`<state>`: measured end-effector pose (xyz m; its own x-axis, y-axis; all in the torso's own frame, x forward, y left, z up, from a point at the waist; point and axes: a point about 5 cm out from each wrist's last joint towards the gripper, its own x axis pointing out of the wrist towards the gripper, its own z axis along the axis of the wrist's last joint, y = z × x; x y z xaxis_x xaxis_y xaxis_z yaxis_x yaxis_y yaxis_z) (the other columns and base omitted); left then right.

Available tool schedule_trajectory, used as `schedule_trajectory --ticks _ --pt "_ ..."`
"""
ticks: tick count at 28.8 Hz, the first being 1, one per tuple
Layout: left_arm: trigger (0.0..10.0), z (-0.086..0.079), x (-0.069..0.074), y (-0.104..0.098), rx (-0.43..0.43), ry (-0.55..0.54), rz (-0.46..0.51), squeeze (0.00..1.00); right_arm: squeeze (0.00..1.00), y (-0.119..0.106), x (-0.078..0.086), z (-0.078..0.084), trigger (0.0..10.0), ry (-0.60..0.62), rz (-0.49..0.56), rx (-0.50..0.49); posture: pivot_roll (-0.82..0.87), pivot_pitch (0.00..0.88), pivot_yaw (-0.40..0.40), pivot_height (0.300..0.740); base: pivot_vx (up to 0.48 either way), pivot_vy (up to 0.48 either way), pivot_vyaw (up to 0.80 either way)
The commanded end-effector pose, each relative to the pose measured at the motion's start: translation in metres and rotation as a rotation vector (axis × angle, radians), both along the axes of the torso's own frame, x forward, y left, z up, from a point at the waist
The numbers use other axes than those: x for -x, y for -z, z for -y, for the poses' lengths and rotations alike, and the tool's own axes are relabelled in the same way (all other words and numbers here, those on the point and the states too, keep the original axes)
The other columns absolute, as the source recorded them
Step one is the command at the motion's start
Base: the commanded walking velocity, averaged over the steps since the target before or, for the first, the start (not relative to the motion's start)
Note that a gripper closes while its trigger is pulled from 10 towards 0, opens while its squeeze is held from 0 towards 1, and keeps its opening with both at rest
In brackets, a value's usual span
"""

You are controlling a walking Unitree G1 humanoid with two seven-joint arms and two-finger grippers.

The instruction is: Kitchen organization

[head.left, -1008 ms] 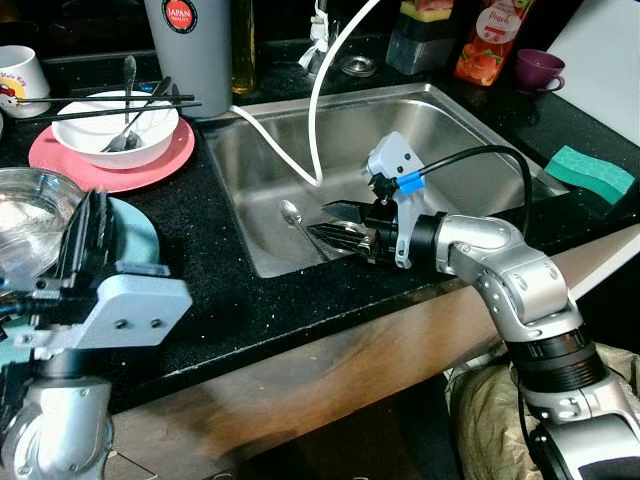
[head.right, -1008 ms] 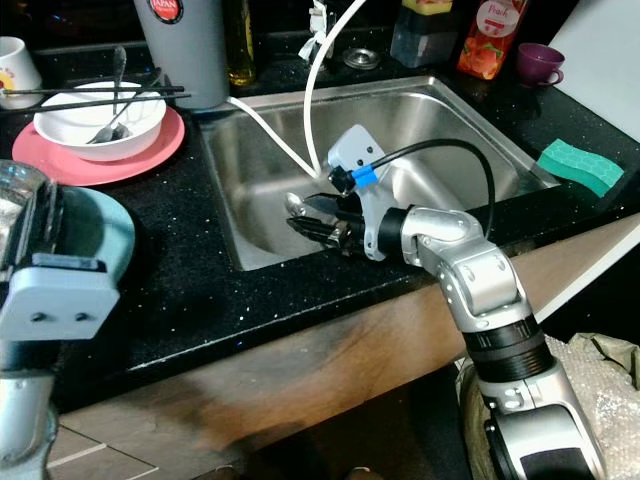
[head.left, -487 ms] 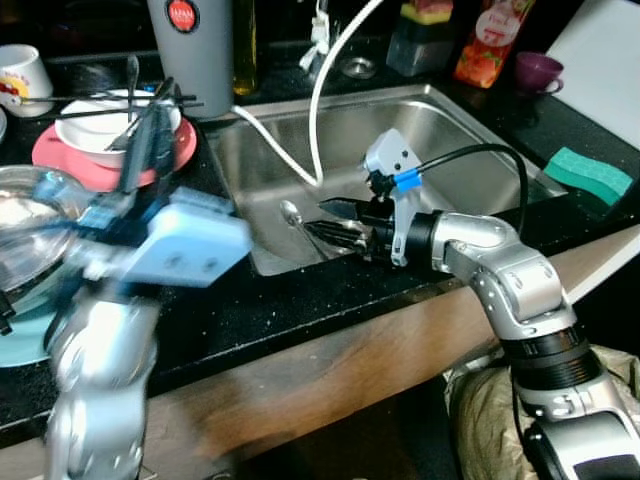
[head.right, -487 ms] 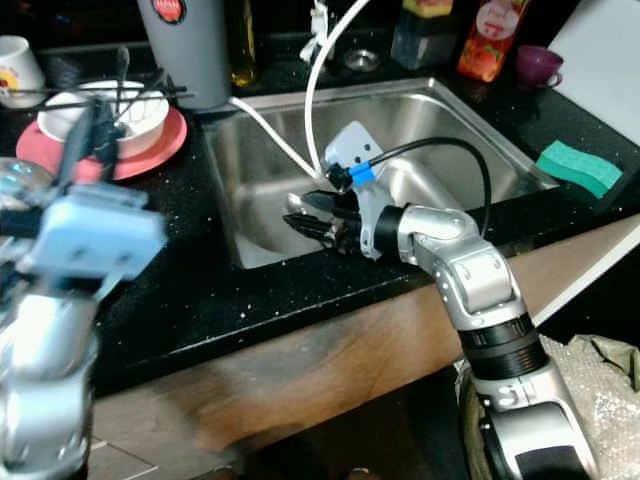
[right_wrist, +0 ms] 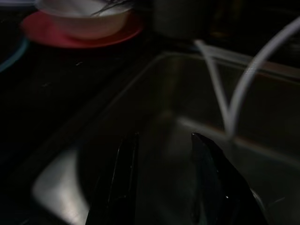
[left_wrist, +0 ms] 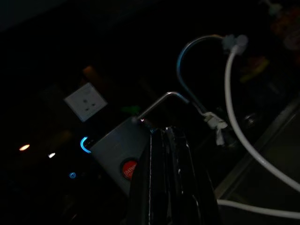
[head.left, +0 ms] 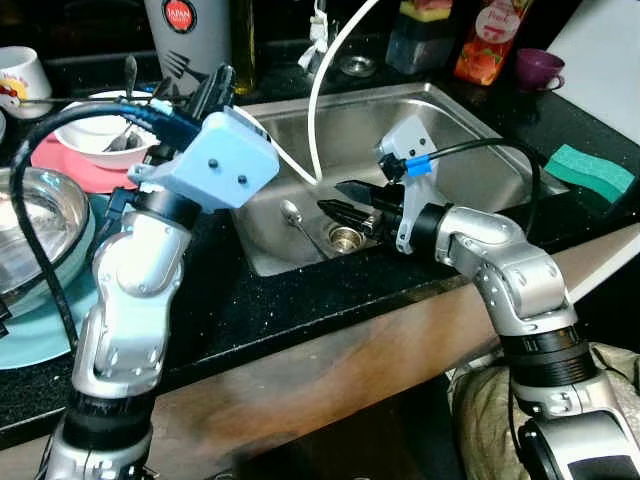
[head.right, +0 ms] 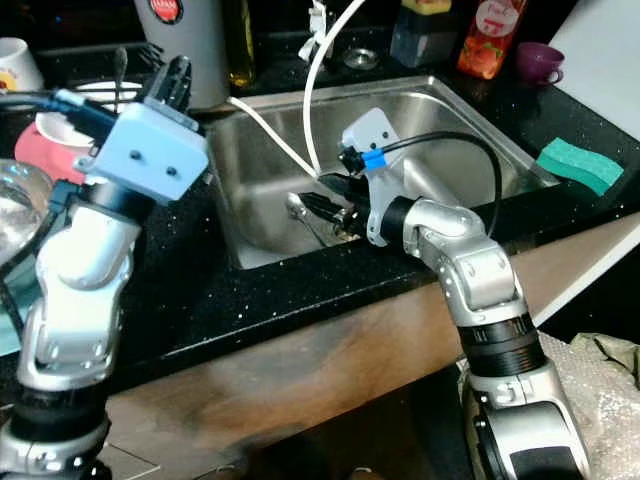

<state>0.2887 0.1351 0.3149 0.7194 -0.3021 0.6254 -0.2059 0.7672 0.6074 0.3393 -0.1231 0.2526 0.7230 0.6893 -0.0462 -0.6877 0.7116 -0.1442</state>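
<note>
The right gripper [head.left: 345, 198] hangs inside the steel sink [head.left: 470, 130], fingers spread and holding nothing, above the drain [head.left: 344, 238]. A spoon [head.left: 293, 214] lies on the sink floor at the drain's 10 o'clock. The left gripper [head.left: 212, 88] is raised over the counter, fingers pressed together. At its 9 o'clock, a white bowl [head.left: 100, 135] on a pink plate [head.left: 62, 165] holds cutlery. A grey canister [head.left: 184, 30] at 12 o'clock reads "JAPAN".

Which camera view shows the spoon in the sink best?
The left eye view: the spoon lies whole on the sink floor, beside the right end effector. In the right eye view the end effector partly covers it. The wrist views are too dark to tell.
</note>
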Motion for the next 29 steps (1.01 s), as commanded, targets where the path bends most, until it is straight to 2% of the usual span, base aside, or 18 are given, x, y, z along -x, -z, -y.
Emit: schedule_trajectory --ticks 1,6,12,15,16,17,18,19,20,21,23,25,27,29 --pt "0.0 0.004 -0.008 0.001 -0.017 0.049 -0.040 0.00 0.00 -0.002 -0.006 0.010 10.0 0.090 0.015 -0.029 0.07 0.107 -0.002 0.740 0.000 0.000 0.00" --pt "0.0 0.009 -0.018 -0.003 -0.039 0.138 -0.070 0.00 0.00 -0.005 -0.011 0.022 10.0 0.198 0.025 -0.072 0.07 0.111 0.017 0.740 0.000 0.000 0.00" --pt "0.0 0.015 -0.025 -0.005 -0.043 0.205 -0.097 0.00 0.00 -0.003 -0.011 0.029 10.0 0.248 0.026 -0.079 0.07 0.114 0.036 0.740 0.000 0.000 0.00" --pt "0.0 0.024 -0.036 0.000 -0.060 0.266 -0.181 0.00 0.00 0.001 -0.010 0.033 10.0 0.280 0.023 -0.074 0.07 0.118 0.053 0.740 0.000 0.000 0.00" --pt "0.0 0.024 -0.036 0.000 -0.060 0.266 -0.181 0.00 0.00 0.001 -0.010 0.033 10.0 0.280 0.023 -0.074 0.07 0.118 0.053 0.740 0.000 0.000 0.00" --pt "0.0 0.025 -0.041 0.005 -0.064 0.268 -0.221 0.00 0.00 0.001 -0.010 0.033 10.0 0.283 0.021 -0.073 0.07 0.118 0.053 0.740 0.000 0.000 0.00" --pt "0.0 0.024 -0.043 0.007 -0.067 0.271 -0.245 0.00 0.00 0.002 -0.010 0.033 10.0 0.286 0.019 -0.070 0.06 0.120 0.054 0.740 0.000 0.000 0.00" --pt "0.0 0.019 -0.051 0.017 -0.057 0.262 -0.351 0.00 0.00 0.004 -0.009 0.032 10.0 0.285 0.015 -0.056 0.06 0.122 0.048 0.740 0.000 0.000 0.00" --pt "0.0 0.017 -0.054 0.022 -0.050 0.259 -0.393 0.00 0.00 0.005 -0.009 0.032 10.0 0.283 0.013 -0.051 0.06 0.122 0.048 0.740 0.000 0.000 0.00" --pt "0.0 0.017 -0.054 0.022 -0.050 0.259 -0.393 0.00 0.00 0.005 -0.009 0.032 10.0 0.283 0.013 -0.051 0.06 0.122 0.048 0.740 0.000 0.000 0.00" --pt "0.0 0.013 -0.063 0.033 -0.008 0.256 -0.481 0.00 0.00 0.006 -0.008 0.030 10.0 0.263 0.009 -0.019 0.05 0.125 0.034 0.740 0.000 0.000 0.00" --pt "0.0 0.013 -0.066 0.036 0.019 0.262 -0.506 0.00 0.00 0.006 -0.008 0.028 10.0 0.255 0.009 -0.005 0.05 0.126 0.032 0.740 0.000 0.000 0.00" --pt "0.0 0.019 -0.072 0.038 0.058 0.327 -0.524 0.00 0.00 0.006 -0.008 0.023 10.0 0.227 0.006 0.014 0.04 0.127 0.022 0.740 0.000 0.000 0.00" --pt "0.0 0.023 -0.075 0.039 0.058 0.350 -0.525 0.00 0.00 0.006 -0.008 0.021 10.0 0.210 0.004 0.020 0.04 0.127 0.021 0.740 0.000 0.000 0.00"
